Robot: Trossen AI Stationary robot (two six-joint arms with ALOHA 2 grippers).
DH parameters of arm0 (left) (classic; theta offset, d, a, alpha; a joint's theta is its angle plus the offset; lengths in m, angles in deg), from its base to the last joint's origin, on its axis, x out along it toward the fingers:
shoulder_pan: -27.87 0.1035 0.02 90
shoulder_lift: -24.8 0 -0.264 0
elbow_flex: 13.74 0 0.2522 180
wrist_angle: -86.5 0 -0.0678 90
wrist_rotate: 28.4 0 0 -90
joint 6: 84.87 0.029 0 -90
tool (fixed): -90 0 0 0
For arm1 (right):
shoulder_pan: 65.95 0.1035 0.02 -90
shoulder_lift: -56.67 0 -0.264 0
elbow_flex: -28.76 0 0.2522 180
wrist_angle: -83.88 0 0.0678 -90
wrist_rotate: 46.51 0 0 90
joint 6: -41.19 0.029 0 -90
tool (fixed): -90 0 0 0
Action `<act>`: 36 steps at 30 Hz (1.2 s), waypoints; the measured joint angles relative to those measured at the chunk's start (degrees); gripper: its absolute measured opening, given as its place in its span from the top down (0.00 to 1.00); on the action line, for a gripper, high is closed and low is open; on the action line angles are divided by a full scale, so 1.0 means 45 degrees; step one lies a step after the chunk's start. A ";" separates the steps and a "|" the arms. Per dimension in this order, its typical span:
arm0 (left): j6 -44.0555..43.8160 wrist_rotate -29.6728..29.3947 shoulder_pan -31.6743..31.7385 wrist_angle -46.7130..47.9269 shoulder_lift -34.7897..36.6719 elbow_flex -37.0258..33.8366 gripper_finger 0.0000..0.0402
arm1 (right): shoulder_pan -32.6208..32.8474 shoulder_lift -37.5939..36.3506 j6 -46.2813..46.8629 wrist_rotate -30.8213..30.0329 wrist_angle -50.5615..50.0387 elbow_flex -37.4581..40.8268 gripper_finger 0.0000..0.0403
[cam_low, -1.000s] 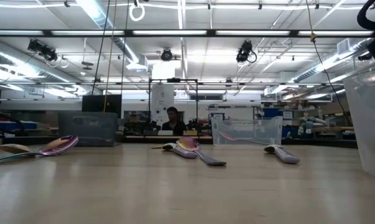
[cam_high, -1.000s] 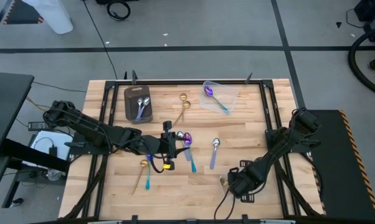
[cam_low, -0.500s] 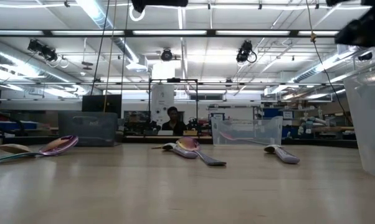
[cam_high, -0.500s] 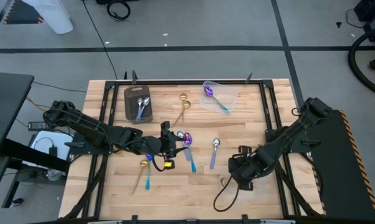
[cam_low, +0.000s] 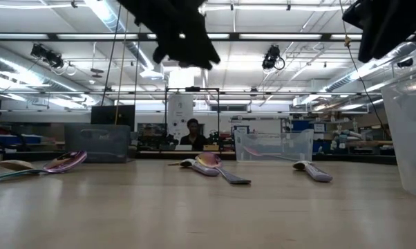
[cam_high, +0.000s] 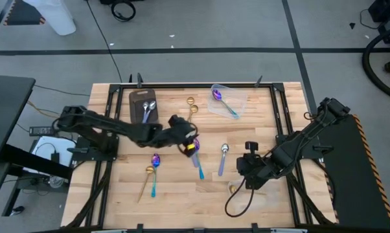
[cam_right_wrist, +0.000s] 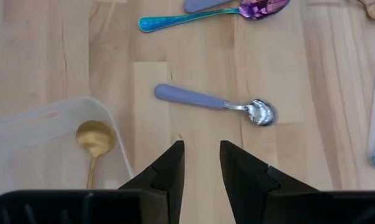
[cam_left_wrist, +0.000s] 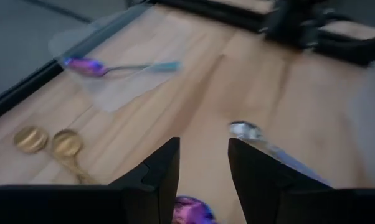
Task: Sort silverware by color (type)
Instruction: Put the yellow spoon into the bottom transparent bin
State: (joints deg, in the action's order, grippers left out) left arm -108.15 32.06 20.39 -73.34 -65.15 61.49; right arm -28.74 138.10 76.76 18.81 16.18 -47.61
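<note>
My left gripper (cam_high: 187,141) hovers open over the table's middle, above the bowl of an iridescent purple spoon with a teal handle (cam_high: 197,155) (cam_left_wrist: 190,211). My right gripper (cam_high: 248,165) (cam_right_wrist: 200,165) hangs open over the near right, nothing between its fingers. Below it a gold spoon (cam_right_wrist: 93,142) lies in a clear container (cam_right_wrist: 44,134). A silver spoon with a lavender handle (cam_high: 223,158) (cam_right_wrist: 212,102) lies flat between the two grippers. Two gold spoons (cam_high: 190,110) (cam_left_wrist: 66,144) lie farther back. A gold and an iridescent spoon (cam_high: 149,176) lie at the near left.
A dark grey tray (cam_high: 144,107) holding silver spoons sits at the far left. A clear container (cam_high: 229,100) (cam_left_wrist: 106,68) with a purple spoon stands at the far right. Black rails (cam_high: 282,129) frame the table's sides.
My left gripper has swung toward the table's far edge, off the near-left spoons, to above the purple spoon at the middle. My right gripper has risen from the near clear container and drawn toward the far edge. The spoons have kept their places.
</note>
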 joint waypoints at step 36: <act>-0.2585 0.2741 0.4545 0.0323 -0.4445 0.0015 0.65 | 0.0073 -0.0005 -0.0951 -0.0607 0.1553 0.0922 0.72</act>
State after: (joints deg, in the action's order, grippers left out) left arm -119.78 44.39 40.84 -71.88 -85.15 61.56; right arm -28.42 138.08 72.48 16.07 23.16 -43.46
